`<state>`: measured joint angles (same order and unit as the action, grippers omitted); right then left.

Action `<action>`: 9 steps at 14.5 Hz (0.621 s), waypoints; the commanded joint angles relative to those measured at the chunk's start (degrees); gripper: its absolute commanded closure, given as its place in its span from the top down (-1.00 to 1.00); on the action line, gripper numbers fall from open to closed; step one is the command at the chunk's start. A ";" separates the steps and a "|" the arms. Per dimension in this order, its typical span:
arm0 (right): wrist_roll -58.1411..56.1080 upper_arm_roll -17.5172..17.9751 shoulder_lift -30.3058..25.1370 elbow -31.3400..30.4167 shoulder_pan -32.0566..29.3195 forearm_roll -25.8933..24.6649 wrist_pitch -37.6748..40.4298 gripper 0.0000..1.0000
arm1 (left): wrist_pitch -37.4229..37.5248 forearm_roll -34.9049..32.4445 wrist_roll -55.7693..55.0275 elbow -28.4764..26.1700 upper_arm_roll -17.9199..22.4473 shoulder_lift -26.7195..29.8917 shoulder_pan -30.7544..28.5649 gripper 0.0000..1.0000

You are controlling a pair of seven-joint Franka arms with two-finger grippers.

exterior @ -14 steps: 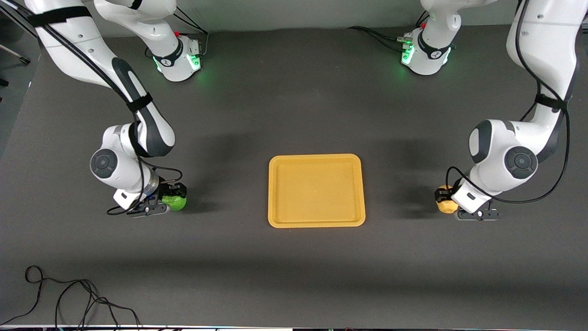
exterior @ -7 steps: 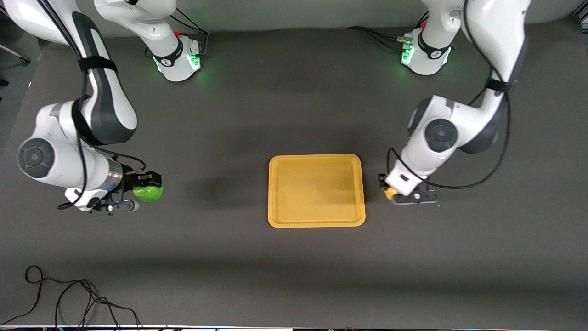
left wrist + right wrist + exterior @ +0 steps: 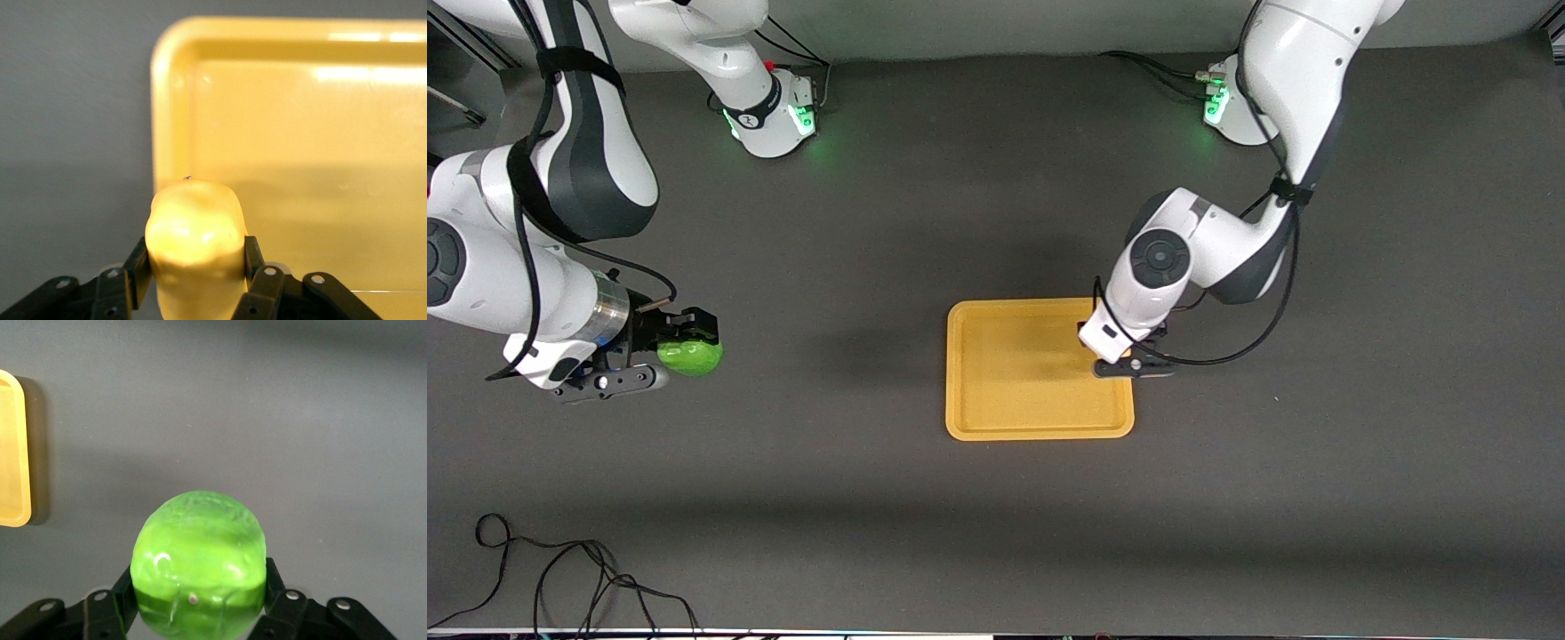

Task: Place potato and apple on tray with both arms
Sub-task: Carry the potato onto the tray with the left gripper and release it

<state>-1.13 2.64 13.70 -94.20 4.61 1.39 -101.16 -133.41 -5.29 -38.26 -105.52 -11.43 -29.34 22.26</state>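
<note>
Starting at the jaws: the left gripper (image 3: 193,267) is clamping the potato (image 3: 193,233), one black finger (image 3: 139,265) pressing each side, and the potato's top is sticking out past the fingertips. It's hanging in the air over the tray (image 3: 1014,391), right at the rim on the left arm's end. From the front the potato is hiding under the left arm's wrist, so only the left wrist view is really showing it.

The right gripper (image 3: 198,590) is squeezing the apple (image 3: 198,560) the same way, jaws spread about as wide as the fruit. In the front view the apple (image 3: 690,356) is glowing bright green in the right gripper (image 3: 685,342), up over bare table toward the right arm's end, well apart from the tray. The right wrist view is only catching a sliver of the tray (image 3: 13,453), cut off at the frame edge.

The table (image 3: 871,533) is a flat dark grey mat, matte. The tray is sitting flat near the middle with nothing lying in it. A loose black cable (image 3: 560,578) is curling at the table's near corner on the right arm's end. Both bases (image 3: 774,116) are showing green lights along the table's top edge, and most of the right arm is running out of frame.
</note>
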 commanded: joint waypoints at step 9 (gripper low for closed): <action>6.28 5.96 0.01 0.86 0.39 0.29 0.96 -0.15 | 1.13 -0.59 -1.38 2.60 1.15 -2.57 2.00 1.00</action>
<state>0.35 5.43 13.72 -94.20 4.82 1.71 -101.10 -133.55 -5.36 -38.36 -103.46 -11.37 -33.01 23.08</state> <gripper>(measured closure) 0.264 0.004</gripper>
